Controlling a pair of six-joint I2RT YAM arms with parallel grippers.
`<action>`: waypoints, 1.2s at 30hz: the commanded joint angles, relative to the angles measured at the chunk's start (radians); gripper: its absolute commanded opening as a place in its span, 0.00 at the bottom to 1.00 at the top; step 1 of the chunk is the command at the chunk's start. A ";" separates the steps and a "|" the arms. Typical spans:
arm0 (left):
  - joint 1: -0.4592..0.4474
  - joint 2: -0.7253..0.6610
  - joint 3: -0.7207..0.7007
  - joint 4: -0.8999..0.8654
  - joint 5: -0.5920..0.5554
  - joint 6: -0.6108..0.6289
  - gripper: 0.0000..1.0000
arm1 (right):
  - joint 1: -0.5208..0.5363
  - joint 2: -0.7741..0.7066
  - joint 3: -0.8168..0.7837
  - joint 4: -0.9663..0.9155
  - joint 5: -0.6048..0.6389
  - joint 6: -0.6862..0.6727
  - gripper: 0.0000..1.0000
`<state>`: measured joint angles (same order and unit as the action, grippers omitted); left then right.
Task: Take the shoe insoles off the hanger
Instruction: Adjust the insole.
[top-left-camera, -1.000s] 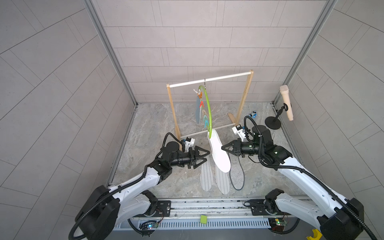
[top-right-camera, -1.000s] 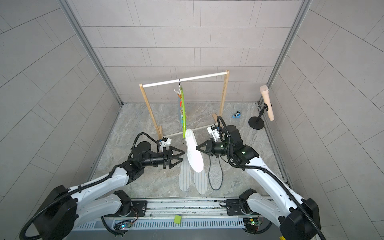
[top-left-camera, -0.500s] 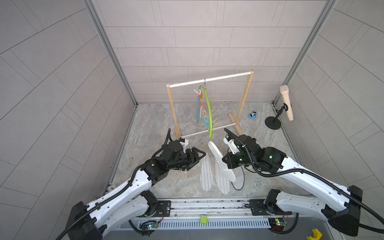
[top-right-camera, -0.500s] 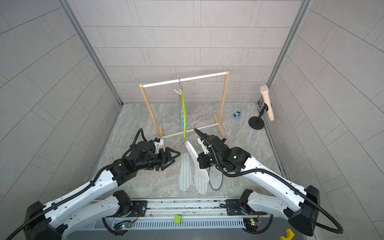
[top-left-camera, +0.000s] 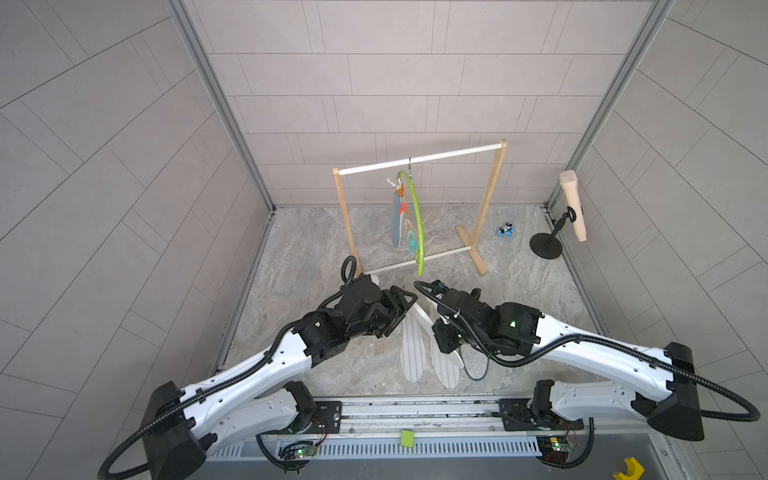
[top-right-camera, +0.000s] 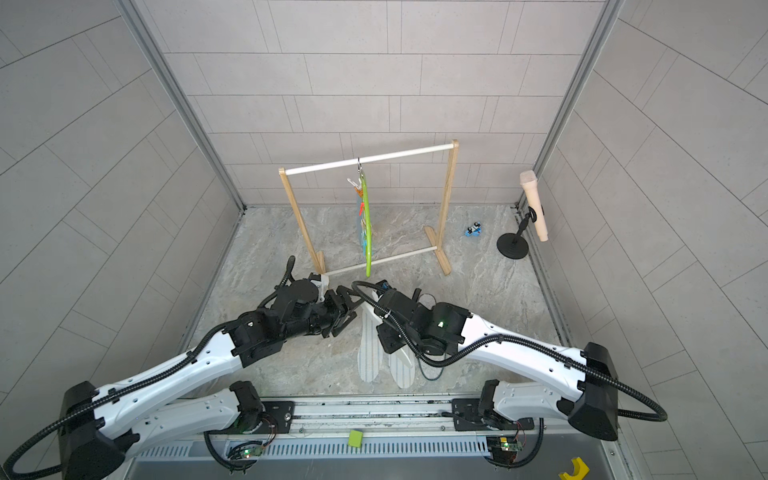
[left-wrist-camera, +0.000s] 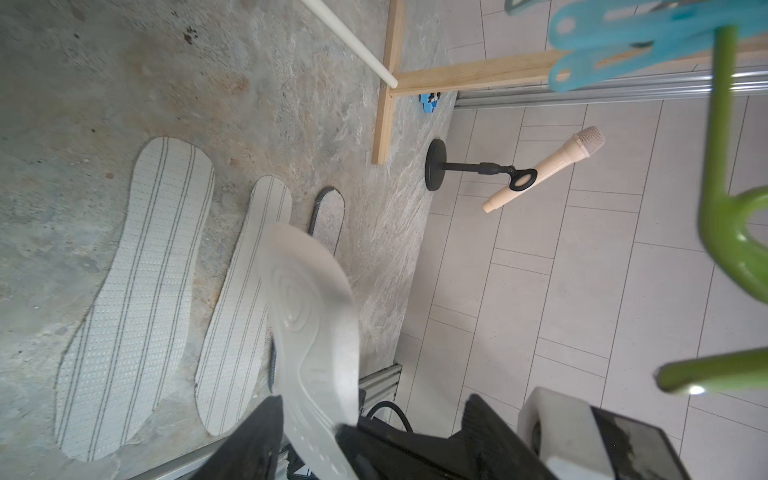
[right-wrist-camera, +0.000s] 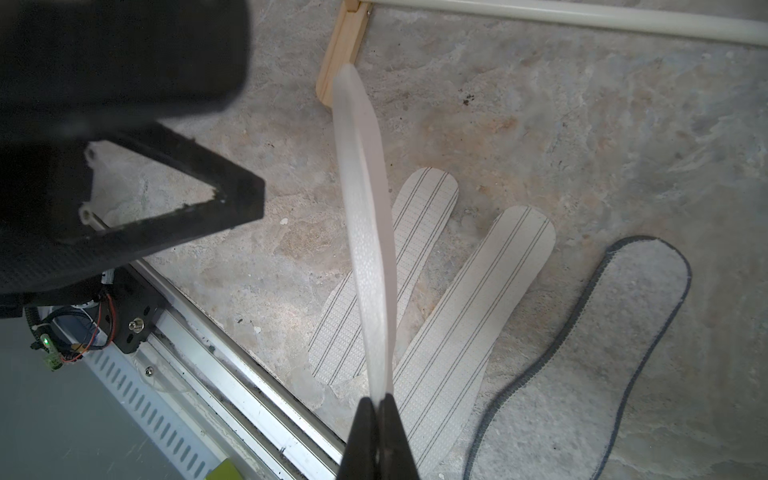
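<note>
Standing at the front rail, I see the right gripper (right-wrist-camera: 379, 409) clamped tight on one end of the white dotted insole (right-wrist-camera: 365, 232). The insole sticks out edge-on from the jaws, off the hanger and above the floor (top-left-camera: 307, 249). The left gripper (top-left-camera: 404, 312) hovers just beside it with its jaws spread, gripping nothing. In the left wrist view the insole's moulded underside rises ahead of that gripper's fingers (left-wrist-camera: 253, 444).

Under the held insole lie the two striped insoles (top-left-camera: 412, 353), flat and side by side. The grey insole (right-wrist-camera: 602, 332) with its dark edge lies just beside them on the right arm's side. In both top views that arm covers most of it.

Behind the grippers stands the wooden rack (top-left-camera: 490, 199), its lower rod crossing close behind them. The green hanger (top-left-camera: 417, 224) hangs by its hook from the top rod, turned nearly edge-on, with its lower tip near the two grippers. A blue-grey insole (top-left-camera: 397, 224) hangs from it beside a row of clothespins (top-left-camera: 410, 243). Further off to the right, a microphone (top-left-camera: 572, 203) on a black stand leans near the wall. A small blue thing (top-left-camera: 505, 230) sits on the floor between it and the rack's foot.
</note>
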<state>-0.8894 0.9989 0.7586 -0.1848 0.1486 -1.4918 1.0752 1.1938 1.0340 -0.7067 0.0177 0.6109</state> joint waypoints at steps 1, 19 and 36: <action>-0.010 0.009 0.007 0.017 -0.017 -0.048 0.72 | 0.029 -0.007 0.020 0.001 0.058 0.015 0.00; -0.010 -0.062 -0.147 0.099 -0.044 -0.166 0.65 | 0.194 0.197 0.227 -0.119 0.174 -0.078 0.00; -0.010 -0.162 -0.227 0.132 -0.060 -0.197 0.00 | 0.195 0.129 0.258 -0.102 0.142 -0.096 0.01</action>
<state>-0.8955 0.8387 0.5480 -0.0952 0.0906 -1.6733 1.2697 1.3609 1.2636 -0.7780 0.1574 0.5316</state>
